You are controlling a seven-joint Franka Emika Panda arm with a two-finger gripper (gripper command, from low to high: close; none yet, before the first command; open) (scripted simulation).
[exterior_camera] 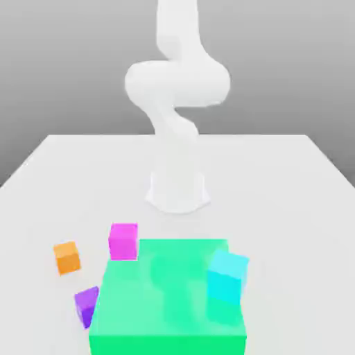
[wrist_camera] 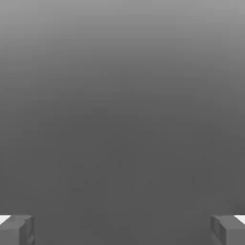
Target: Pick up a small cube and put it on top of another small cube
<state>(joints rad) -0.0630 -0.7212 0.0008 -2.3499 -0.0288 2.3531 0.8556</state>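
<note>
White table [exterior_camera: 291,180] with no containers. Orange cube [exterior_camera: 67,257] lies at nine o'clock of green block [exterior_camera: 159,305]; cyan cube [exterior_camera: 227,276] touches its three o'clock edge. Gripper [wrist_camera: 122,229] fingers spread wide, empty.

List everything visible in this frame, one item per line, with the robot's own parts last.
orange cube: 1, orange, on the table at the exterior view's left
magenta cube: 1, magenta, at the green block's far left corner
purple cube: 1, purple, by the green block's left side
cyan cube: 1, light cyan, at the green block's right edge
green block: 1, green, big and flat, front centre
table: 1, white
arm: 1, white, behind the blocks
gripper: 1, grey fingers, open, nothing between them
</note>
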